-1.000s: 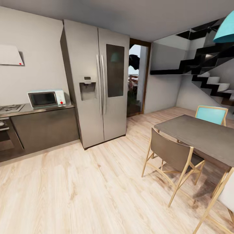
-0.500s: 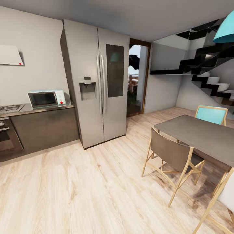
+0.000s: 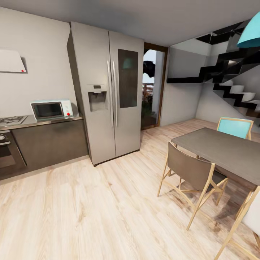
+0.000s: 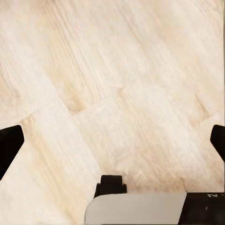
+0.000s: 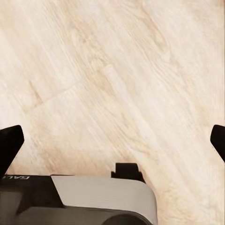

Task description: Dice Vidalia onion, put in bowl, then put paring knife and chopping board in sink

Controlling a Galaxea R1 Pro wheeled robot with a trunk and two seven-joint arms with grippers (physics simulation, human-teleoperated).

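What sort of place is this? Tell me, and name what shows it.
An open-plan home kitchen and dining area, most likely. A steel double-door fridge stands beside a countertop carrying a microwave, and a dining table with chairs sits on the pale wood floor.

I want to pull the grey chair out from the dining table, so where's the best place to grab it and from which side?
Grip the grey chair by the top rail of its backrest, coming from the open floor side: the back faces away from the dining table and nothing blocks it there.
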